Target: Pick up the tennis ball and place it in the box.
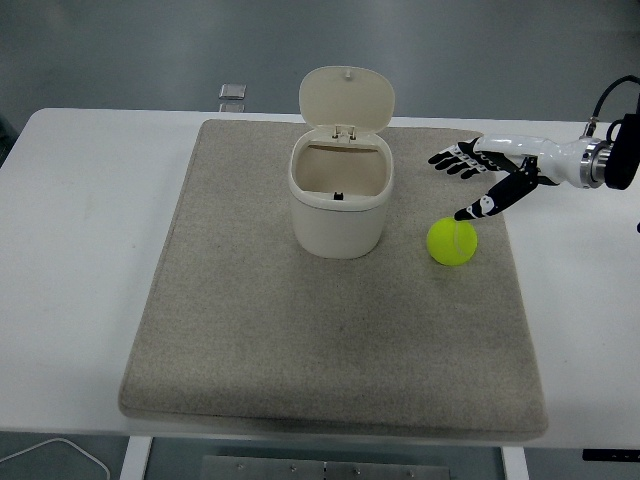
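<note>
While the yellow-green fuzzy tennis ball (452, 241) sits on the grey rectangular felt mat (250, 340), right of centre in the frame, the right hand (487, 175) hangs just above and behind it, reaching in from the right edge on a white-and-black forearm. Its black fingers (445, 160) are spread and relaxed, pointing toward the left of the frame and holding nothing; the thumb (478, 207) angles down so that its tip appears at the ball's upper rim, though contact cannot be told from this view. The palm faces downward and slightly toward the ball.

Left of the ball, near the upper middle of the mat, stands the cream plastic box with a hinged lid (339, 190); the lid is tipped upright at the back and the mouth is open, showing a bare interior. Ball and box stand apart with bare mat between them. The ball lies near the mat's right edge, where the white table (80, 220) begins. Bare mat fills the lower half of the frame. A small clear square object (232, 93) rests at the table's far edge, upper left of the box.
</note>
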`<state>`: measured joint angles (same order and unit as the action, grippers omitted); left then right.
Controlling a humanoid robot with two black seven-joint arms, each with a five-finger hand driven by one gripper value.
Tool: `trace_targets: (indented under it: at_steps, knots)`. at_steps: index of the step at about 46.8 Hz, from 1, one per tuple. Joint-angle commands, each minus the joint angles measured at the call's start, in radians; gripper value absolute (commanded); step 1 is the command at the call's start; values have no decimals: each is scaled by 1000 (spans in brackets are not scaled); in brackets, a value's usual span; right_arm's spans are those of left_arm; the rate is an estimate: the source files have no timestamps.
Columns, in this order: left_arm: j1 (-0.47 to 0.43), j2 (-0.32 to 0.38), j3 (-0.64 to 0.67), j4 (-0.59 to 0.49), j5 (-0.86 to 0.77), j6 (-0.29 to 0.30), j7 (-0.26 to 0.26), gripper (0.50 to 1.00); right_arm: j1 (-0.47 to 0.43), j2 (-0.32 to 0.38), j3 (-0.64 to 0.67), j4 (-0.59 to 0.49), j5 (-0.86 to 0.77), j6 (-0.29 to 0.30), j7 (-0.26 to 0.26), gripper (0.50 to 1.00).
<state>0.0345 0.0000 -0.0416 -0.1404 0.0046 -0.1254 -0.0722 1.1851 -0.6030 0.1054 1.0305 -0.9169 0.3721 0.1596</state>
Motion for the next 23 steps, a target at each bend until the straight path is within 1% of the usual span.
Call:
trace_targets:
  at_steps: [1,5,11,18,23]
  knots:
    - [-1,0,0,1,0,1,0,996,-1,-1,-13,5,-13,-7,1,913]
    - [1,0,-1,-1,0,1,0,996,-5,-1,-16,5,-36,-16,17,913]
    - [-1,0,0,1,0,0,0,996,-12,-1,-13,6,-66,-33,21,913]
    - [1,0,0,-1,0,0,0,996,-25,0,-13,11,-71,-33,21,913]
    - [1,0,0,-1,0,1,0,996,-30,-4,-13,42,-80,-27,32,913]
